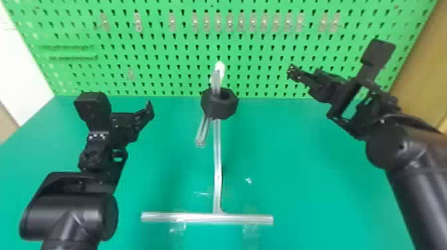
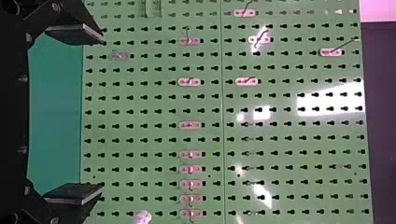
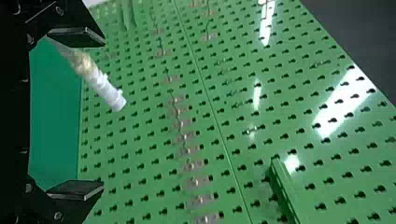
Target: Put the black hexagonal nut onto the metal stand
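Note:
In the head view the black hexagonal nut (image 1: 219, 105) is on the metal stand (image 1: 217, 166), around its upright near the top, where a short slanted bar (image 1: 201, 133) sticks out below it. My left gripper (image 1: 149, 109) is off to the left of the nut, touching nothing; in the left wrist view the same gripper (image 2: 102, 115) has its two fingers wide apart. My right gripper (image 1: 292, 71) is to the right of the stand, also away from the nut. Seen from the right wrist, that gripper (image 3: 102, 113) is open, with the stand's white tip (image 3: 114, 98) farther off.
A green pegboard (image 1: 159, 53) with small hooks stands behind the green table (image 1: 299, 186). The stand's crossbar (image 1: 246, 219) lies along the near part of the table, with clear tape on it. A brown panel (image 1: 429, 73) is at the far right.

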Available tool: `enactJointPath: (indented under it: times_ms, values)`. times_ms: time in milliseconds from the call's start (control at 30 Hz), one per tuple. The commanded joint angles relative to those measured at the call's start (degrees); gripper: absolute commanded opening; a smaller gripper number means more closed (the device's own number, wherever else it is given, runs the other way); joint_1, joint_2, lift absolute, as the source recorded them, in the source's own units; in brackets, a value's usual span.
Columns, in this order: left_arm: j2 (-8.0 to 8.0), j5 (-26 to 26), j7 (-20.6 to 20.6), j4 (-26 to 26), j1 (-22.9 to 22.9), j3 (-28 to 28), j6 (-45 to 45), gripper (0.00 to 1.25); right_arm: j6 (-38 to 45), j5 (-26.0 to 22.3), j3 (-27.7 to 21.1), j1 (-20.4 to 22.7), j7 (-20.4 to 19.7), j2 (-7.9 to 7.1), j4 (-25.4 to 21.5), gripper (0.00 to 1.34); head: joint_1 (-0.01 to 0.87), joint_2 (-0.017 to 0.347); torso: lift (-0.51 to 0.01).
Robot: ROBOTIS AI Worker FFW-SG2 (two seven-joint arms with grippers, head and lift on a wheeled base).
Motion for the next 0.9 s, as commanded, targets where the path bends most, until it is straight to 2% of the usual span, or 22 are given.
enactJointPath:
  times_ms: [0,333,667,867]
  values:
    - [0.0,0.2,0.1,-0.1,0.0,-0.1,0.0,1.09,-3.5,4.7,-0.9,2.9,-1.7,1.2,-1.4,1.12,0.693,0.081,-0.001]
    - [0.0,0.3,0.1,-0.1,-0.1,-0.3,0.3,1.09,-10.1,13.2,-2.2,7.3,-5.4,3.66,-3.4,1.12,0.693,0.081,-0.001]
    - [0.0,0.4,0.1,-0.1,-0.3,-0.5,0.5,1.09,-13.3,15.2,-3.2,10.3,-7.6,4.98,-3.9,1.11,0.693,0.081,-0.001]
    - [0.0,0.3,0.1,-0.1,-0.4,-0.7,0.6,1.09,-18.0,15.9,-1.6,12.3,-11.2,4.8,-3.9,1.11,0.693,0.081,-0.001]
